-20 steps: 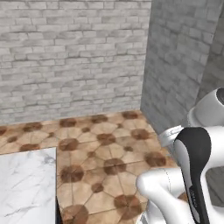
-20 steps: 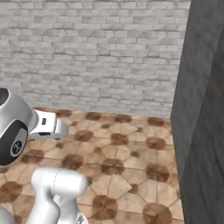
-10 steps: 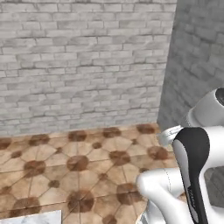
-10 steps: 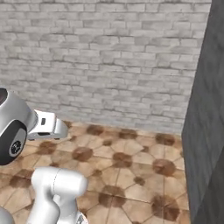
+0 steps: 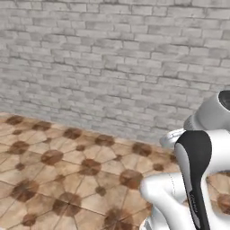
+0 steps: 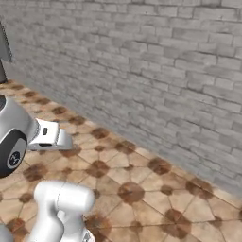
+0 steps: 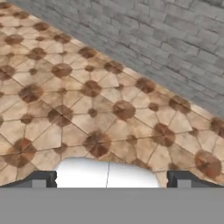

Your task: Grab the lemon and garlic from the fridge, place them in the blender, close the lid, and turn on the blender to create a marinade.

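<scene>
Gripper (image 7: pixel 109 179): fingers spread wide, holding nothing, above tiled floor (image 7: pixel 87 105). Brick wall (image 5: pixel 112 67): bordering the floor's far edge. Arm (image 5: pixel 197 175): folded, nearer than the wall.

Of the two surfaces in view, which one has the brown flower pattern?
The floor: tan tiles with dark brown rosettes; the wall is plain grey brick.

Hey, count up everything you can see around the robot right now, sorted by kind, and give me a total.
Grey brick wall: 1
Brown patterned tile floor: 1
Dark grey upright piece at the picture's edge, too little in view to identify: 1
Gripper, jaws open: 1
Total: 4
</scene>
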Robot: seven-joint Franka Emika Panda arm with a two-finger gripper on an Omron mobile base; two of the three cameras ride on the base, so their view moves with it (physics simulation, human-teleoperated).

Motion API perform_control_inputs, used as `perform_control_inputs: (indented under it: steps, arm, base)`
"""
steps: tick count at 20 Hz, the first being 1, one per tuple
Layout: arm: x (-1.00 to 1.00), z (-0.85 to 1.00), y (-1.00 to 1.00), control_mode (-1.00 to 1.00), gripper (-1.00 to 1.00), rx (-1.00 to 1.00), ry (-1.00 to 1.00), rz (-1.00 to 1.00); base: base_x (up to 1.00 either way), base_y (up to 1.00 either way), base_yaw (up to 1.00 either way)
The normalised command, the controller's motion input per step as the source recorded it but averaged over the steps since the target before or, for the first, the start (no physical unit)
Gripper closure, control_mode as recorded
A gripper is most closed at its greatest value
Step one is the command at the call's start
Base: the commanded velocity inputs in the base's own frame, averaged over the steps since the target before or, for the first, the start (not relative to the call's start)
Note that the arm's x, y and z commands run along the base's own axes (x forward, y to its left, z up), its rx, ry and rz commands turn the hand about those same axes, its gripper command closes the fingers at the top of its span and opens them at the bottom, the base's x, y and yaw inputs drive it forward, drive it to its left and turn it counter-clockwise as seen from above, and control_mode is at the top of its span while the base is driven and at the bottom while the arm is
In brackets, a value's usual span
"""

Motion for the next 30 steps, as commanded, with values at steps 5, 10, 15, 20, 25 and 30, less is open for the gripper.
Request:
perform_control_inputs:
  steps: [5, 10, 15, 20, 25, 30]
  arm:
    - [0.0, 0.0, 0.0, 1.0, -1.0, 0.0, 0.0, 0.0]
    - [0.0, 0.0, 0.0, 1.0, -1.0, 0.0, 0.0, 0.0]
    - [0.0, 0.0, 0.0, 1.0, -1.0, 0.0, 0.0, 0.0]
    - [0.0, 0.0, 0.0, 1.0, -1.0, 0.0, 0.0, 0.0]
    - [0.0, 0.0, 0.0, 1.0, -1.0, 0.0, 0.0, 0.0]
    - [0.0, 0.0, 0.0, 1.0, -1.0, 0.0, 0.0, 0.0]
  base:
    - [0.99, -0.04, 0.76]
    - [1.0, 0.0, 0.63]
    - [1.0, 0.0, 0.37]
    - [1.0, 0.1, 0.21]
    - [1.0, 0.25, 0.13]
    - [1.0, 0.25, 0.09]
